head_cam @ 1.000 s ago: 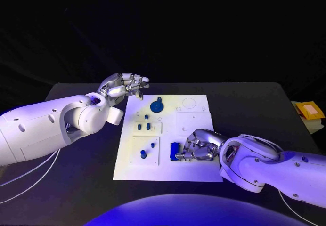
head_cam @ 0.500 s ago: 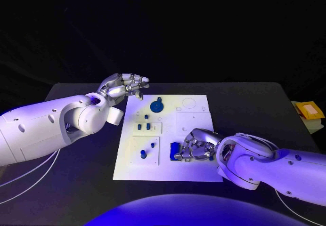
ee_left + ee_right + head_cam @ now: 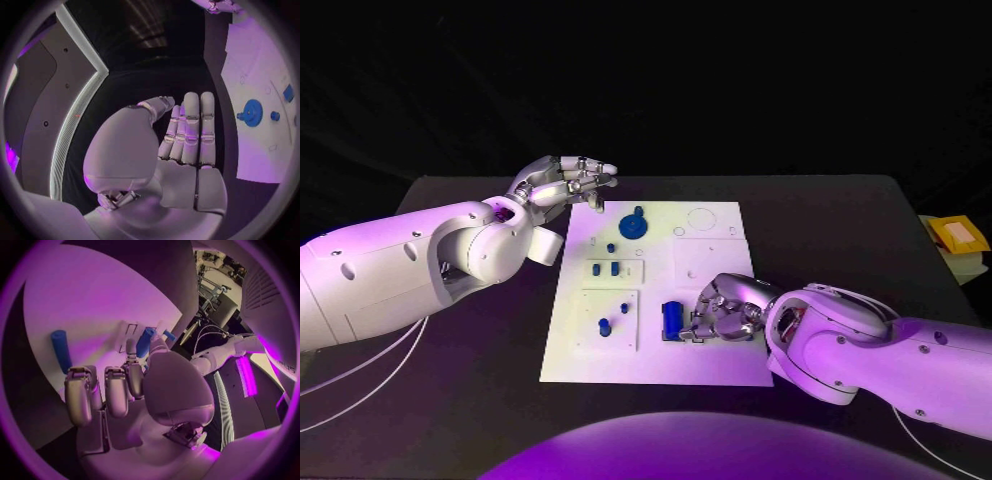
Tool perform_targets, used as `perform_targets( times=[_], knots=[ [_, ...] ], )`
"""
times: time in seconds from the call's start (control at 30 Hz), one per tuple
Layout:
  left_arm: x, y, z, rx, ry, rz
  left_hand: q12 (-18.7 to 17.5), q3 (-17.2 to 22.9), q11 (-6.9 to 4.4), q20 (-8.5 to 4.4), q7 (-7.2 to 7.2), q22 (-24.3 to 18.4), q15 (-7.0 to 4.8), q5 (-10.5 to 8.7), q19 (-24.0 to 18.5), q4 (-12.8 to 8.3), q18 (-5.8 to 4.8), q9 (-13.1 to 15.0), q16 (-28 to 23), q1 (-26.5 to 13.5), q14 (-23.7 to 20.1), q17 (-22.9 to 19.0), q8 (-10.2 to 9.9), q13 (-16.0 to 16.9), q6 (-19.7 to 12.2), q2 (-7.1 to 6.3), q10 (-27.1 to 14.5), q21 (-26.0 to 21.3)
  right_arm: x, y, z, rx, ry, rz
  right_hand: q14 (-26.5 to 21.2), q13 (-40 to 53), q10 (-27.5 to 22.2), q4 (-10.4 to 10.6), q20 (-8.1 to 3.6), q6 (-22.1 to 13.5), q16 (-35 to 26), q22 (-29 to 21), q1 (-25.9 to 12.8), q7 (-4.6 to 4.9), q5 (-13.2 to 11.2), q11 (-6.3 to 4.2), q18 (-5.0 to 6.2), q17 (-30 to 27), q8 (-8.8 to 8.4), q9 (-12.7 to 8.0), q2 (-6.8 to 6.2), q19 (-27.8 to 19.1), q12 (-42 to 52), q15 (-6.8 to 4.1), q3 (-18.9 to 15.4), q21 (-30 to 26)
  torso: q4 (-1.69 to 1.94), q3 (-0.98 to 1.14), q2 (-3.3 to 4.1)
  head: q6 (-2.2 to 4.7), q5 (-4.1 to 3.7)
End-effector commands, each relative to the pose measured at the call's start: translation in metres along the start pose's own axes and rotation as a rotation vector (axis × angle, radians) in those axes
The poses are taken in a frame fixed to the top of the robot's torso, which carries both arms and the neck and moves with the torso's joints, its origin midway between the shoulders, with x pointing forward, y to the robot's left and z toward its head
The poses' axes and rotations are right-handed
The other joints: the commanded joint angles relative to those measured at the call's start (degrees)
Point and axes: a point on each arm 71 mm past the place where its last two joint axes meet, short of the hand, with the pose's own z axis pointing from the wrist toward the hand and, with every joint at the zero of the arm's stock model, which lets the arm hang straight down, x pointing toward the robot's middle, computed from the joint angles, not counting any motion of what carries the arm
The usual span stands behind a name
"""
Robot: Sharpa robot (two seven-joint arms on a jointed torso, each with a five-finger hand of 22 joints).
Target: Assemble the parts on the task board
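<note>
near the board's front edge, the right hand (image 3: 720, 309) sits low over the white task board (image 3: 711, 365), fingers curled down beside a blue cylindrical peg (image 3: 672, 320) that lies or stands by its fingertips. from the right wrist view the fingers (image 3: 106, 390) bend over the board with one blue peg (image 3: 60, 350) apart from them and a second blue peg (image 3: 145, 341) close against the thumb side; whether that one is actually pinched i cannot tell, so the hand's state stays uncertain. the left hand (image 3: 565, 182) hovers off the board's far left corner, fingers loosely curled and holding nothing, and the left wrist view shows its fingers (image 3: 190, 130) straight and together with a bare palm.

other parts are spread over the board: a blue gear (image 3: 633, 223) near the far end, small blue pegs (image 3: 604, 268) in the middle-left recess, and another blue piece (image 3: 604, 326) in the nearer left recess.

the step in hand looks like seating the cylindrical peg near the board's front. the next move likely calls for leaving it lying in place and reaching right for the other blue peg.

against the picture a second ago, the right hand has crept slightly away from the peg; the left hand, the gear and the small pegs lie as before.
</note>
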Motion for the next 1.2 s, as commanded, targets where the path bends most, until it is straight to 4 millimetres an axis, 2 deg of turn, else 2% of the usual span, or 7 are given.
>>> perform_targets(
  times=[0.03, 0.23, 0.43, 0.67, 0.87, 1.0, 1.2],
  knots=[
    [0.001, -0.001, 0.001, 0.003, 0.009, -0.008, 0.2, 0.1, 0.06, 0.18, 1.12, 0.0, -0.04, 0.38, -0.2, -0.2, 0.36, -0.1, -0.1, -0.2, -0.4, -0.1, -0.2, -0.1, -0.4, 0.12, -0.5, -0.1, -0.001, -0.002, 0.0, 0.012, -0.003, -0.024, 4.8, 2.2, 0.4, -0.2, -0.47, -0.2, 0.2, 14.0, 0.8, -0.3, -0.3, 0.01, -0.47, 9.1, 0.28, -0.1, -0.09, 4.6, -0.2, -0.43, -0.2, -0.1, -0.06, 0.04, 0.0, 0.0, 0.12],
    [0.001, -0.001, 0.001, 0.003, 0.008, -0.008, 0.2, 0.1, 0.06, 0.18, 1.12, 0.0, -0.04, 0.38, -0.2, -0.2, 0.36, -0.1, -0.1, -0.2, -0.4, -0.1, -0.2, -0.1, -0.4, 0.12, -0.5, -0.1, -0.001, -0.001, -0.001, 0.003, 0.003, -0.017, 4.7, 2.1, 0.3, 0.3, -0.4, -0.2, 0.2, 14.0, 0.6, -0.11, -1.3, 0.18, -0.41, 9.0, 0.32, -0.3, -0.67, 4.5, -0.4, -0.31, -1.3, -0.4, 0.01, 0.03, -0.01, 0.0, -0.07],
    [0.001, 0.0, 0.001, 0.004, 0.008, -0.008, 0.2, 0.1, 0.06, 0.19, 1.13, 0.0, -0.04, 0.38, -0.2, -0.3, 0.36, -0.1, 0.0, -0.2, -0.5, -0.1, -0.2, -0.1, -0.5, 0.11, -0.6, -0.1, -0.004, -0.003, -0.005, -0.01, -0.028, 0.005, 4.6, 1.5, -0.3, 0.3, -0.23, -0.8, -0.1, 13.7, -0.6, 0.13, -4.6, 0.4, -0.22, 8.4, 0.44, -0.5, -0.86, 4.1, -1.4, -0.13, -4.2, -1.3, 0.02, -0.02, -0.02, 0.0, -0.23],
    [0.001, -0.001, 0.001, 0.005, 0.011, -0.009, 0.2, 0.1, 0.06, 0.19, 1.13, 0.0, -0.04, 0.38, -0.2, -0.3, 0.36, -0.1, 0.0, -0.2, -0.5, -0.1, -0.2, -0.1, -0.5, 0.11, -0.6, -0.1, -0.021, -0.02, -0.019, 0.015, -0.118, 0.017, 4.6, 1.4, -0.5, -0.1, -0.17, -1.0, -0.2, 13.6, 2.3, 0.06, -3.5, 0.37, -0.17, 8.2, 0.93, 0.0, 0.56, 4.0, -1.7, -0.12, -4.6, -1.5, -0.11, -0.07, -0.06, 0.0, -0.64],
    [0.003, -0.001, 0.0, 0.013, 0.026, -0.014, 0.2, 0.0, 0.13, 0.23, 1.18, 0.0, 0.02, 0.33, -0.2, -0.3, 0.34, -0.1, 0.0, -0.4, -0.5, -0.1, -0.2, -0.1, -0.6, -0.09, -0.7, -0.2, -0.035, -0.042, -0.032, 0.066, -0.181, -0.016, 4.5, 1.0, -0.9, 0.0, -0.11, -1.9, -0.4, 13.5, 4.1, 0.35, -2.8, 0.56, -0.07, 7.9, 0.46, 0.1, 0.84, 3.8, -2.4, 0.0, -5.2, -1.9, -0.2, -0.06, -0.07, 0.0, -1.46],
    [0.005, -0.001, 0.001, 0.018, 0.035, -0.015, 0.2, -0.1, 0.14, 0.25, 1.19, 0.0, 0.03, 0.33, -0.2, -0.3, 0.34, -0.1, 0.0, -0.5, -0.5, -0.1, -0.2, -0.1, -0.6, -0.15, -0.7, -0.2, -0.037, -0.051, -0.04, 0.087, -0.22, -0.05, 4.4, 0.7, -1.1, 0.1, 0.05, -2.8, -0.5, 13.5, 4.8, 0.77, -2.8, 0.89, -0.04, 7.7, -0.41, -0.2, 1.23, 3.7, -2.8, 0.24, -5.6, -2.1, -0.07, -0.05, -0.05, 0.0, -2.19],
    [0.006, -0.001, 0.001, 0.021, 0.042, -0.016, 0.2, -0.1, 0.16, 0.27, 1.2, 0.0, 0.05, 0.33, -0.2, -0.3, 0.34, -0.1, 0.0, -0.5, -0.5, -0.1, -0.2, -0.1, -0.7, -0.22, -0.8, -0.2, -0.035, -0.062, -0.049, 0.118, -0.244, -0.09, 4.4, 0.6, -1.1, 0.1, 0.08, -2.9, -0.5, 13.5, 4.8, 0.81, -2.8, 0.93, -0.07, 7.6, -0.49, -0.2, 1.19, 3.8, -2.9, 0.28, -5.8, -2.0, -0.06, -0.01, -0.03, 0.0, -2.24]
  ],
)
